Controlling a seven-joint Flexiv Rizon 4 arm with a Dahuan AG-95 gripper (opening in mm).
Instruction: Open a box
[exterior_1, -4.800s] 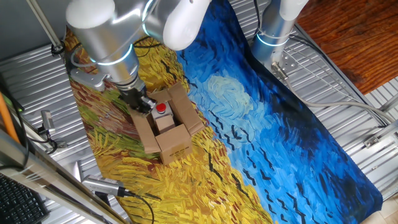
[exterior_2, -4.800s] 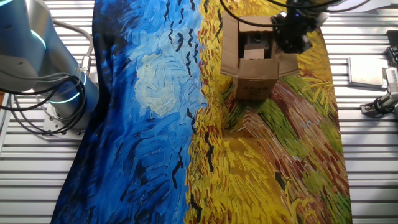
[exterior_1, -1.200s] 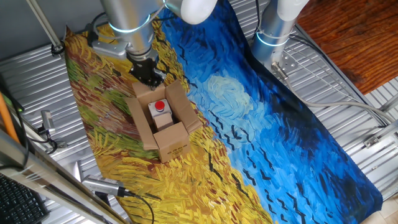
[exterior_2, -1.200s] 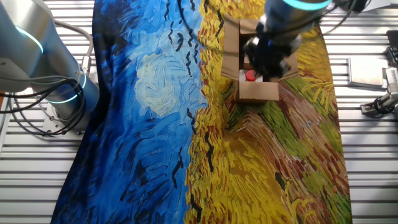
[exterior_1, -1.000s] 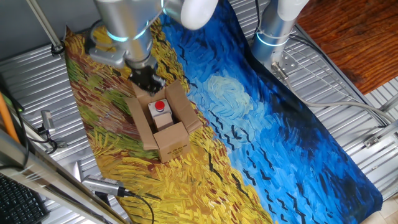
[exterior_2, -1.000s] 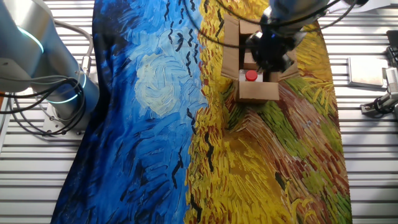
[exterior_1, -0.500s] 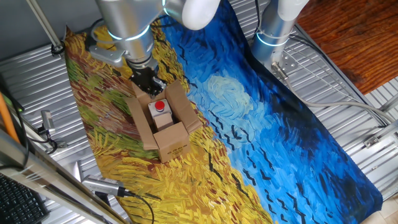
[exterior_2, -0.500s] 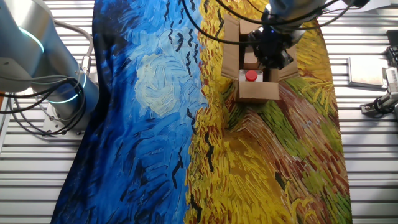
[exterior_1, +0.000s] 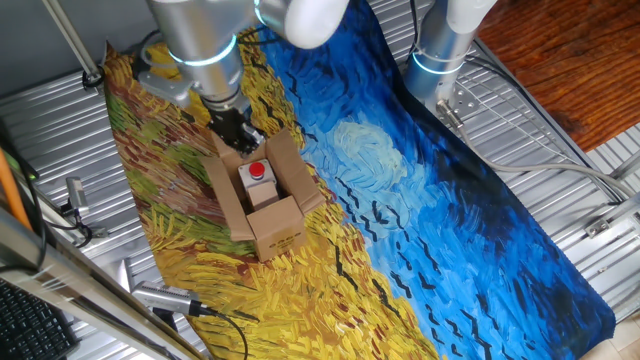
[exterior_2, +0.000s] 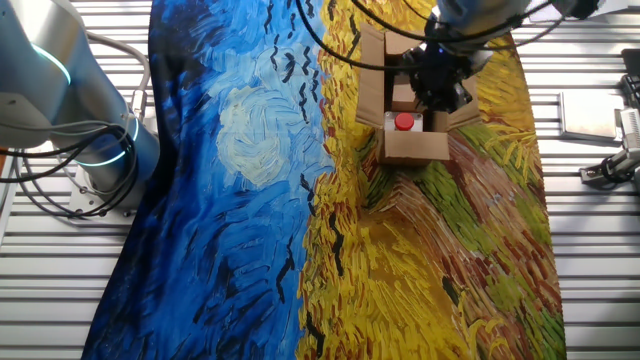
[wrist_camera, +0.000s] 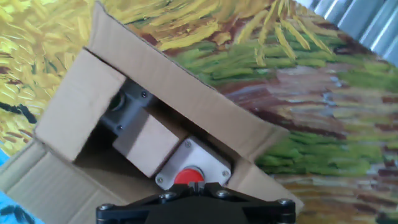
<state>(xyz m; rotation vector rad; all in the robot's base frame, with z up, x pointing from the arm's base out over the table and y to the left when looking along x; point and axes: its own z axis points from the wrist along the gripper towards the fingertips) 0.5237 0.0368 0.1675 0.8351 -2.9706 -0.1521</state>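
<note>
The small brown cardboard box (exterior_1: 262, 200) is sitting on the yellow half of the painted cloth (exterior_1: 420, 210) covering the bench, flaps splayed open. Inside, a beige unit with a red button (wrist_camera: 188, 176) is showing, a loose cardboard piece (wrist_camera: 146, 144) lying beside it. The black two-finger gripper (exterior_1: 235, 133) is hanging over the box's far end flap (wrist_camera: 78, 112); its fingers are clenched.
</note>
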